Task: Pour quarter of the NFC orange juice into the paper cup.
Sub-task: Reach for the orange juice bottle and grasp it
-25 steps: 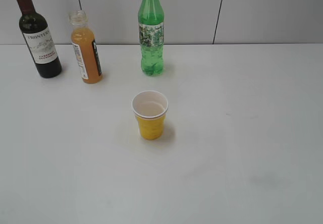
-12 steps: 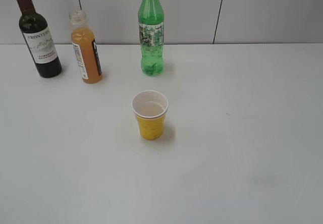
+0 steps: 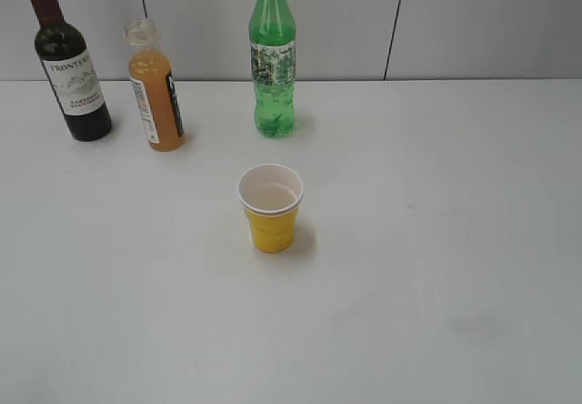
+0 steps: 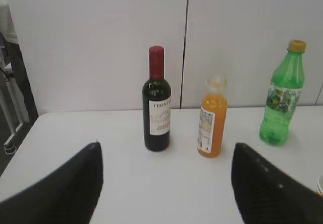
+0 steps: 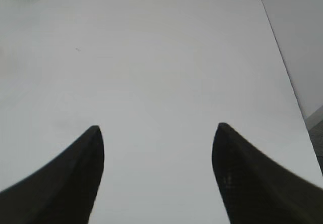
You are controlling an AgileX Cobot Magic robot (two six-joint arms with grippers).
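The NFC orange juice bottle (image 3: 155, 95) stands uncapped at the back left of the white table; it also shows in the left wrist view (image 4: 212, 120), upright. The yellow paper cup (image 3: 270, 207) stands upright near the middle, its white inside showing. My left gripper (image 4: 165, 148) is open and empty, well short of the bottles, with the juice bottle ahead and slightly right. My right gripper (image 5: 157, 130) is open and empty over bare table on the right side. Neither gripper shows in the exterior view.
A dark wine bottle (image 3: 68, 67) stands left of the juice bottle, and a tall green bottle (image 3: 272, 58) stands at the back centre. The table's left edge (image 4: 20, 148) and right edge (image 5: 285, 67) are in view. A grey panelled wall backs the table.
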